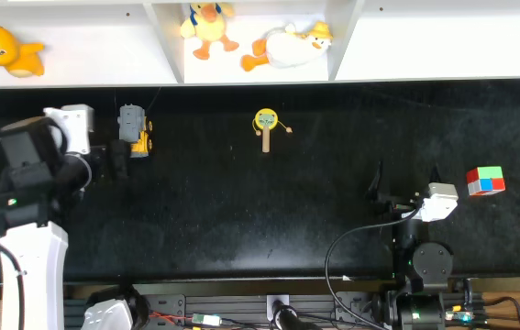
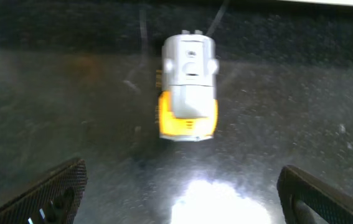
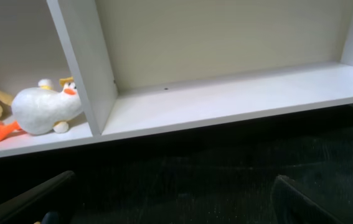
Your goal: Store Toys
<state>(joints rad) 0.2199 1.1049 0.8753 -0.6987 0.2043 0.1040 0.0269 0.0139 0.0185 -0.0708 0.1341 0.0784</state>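
the toy truck (image 1: 134, 130) stands on the black table (image 1: 241, 211), just in front of the white shelf (image 1: 172, 46). the shelf's left compartment holds an orange duck (image 1: 7, 50). the middle one holds a yellow duck (image 1: 209, 26) and a white goose (image 1: 287, 46). the truck's long axis runs toward the shelf, grey end nearest it and yellow end toward the left gripper (image 2: 179, 177), whose fingers are spread wide just short of the truck. the right gripper (image 3: 170, 211) is also spread, holding nothing.
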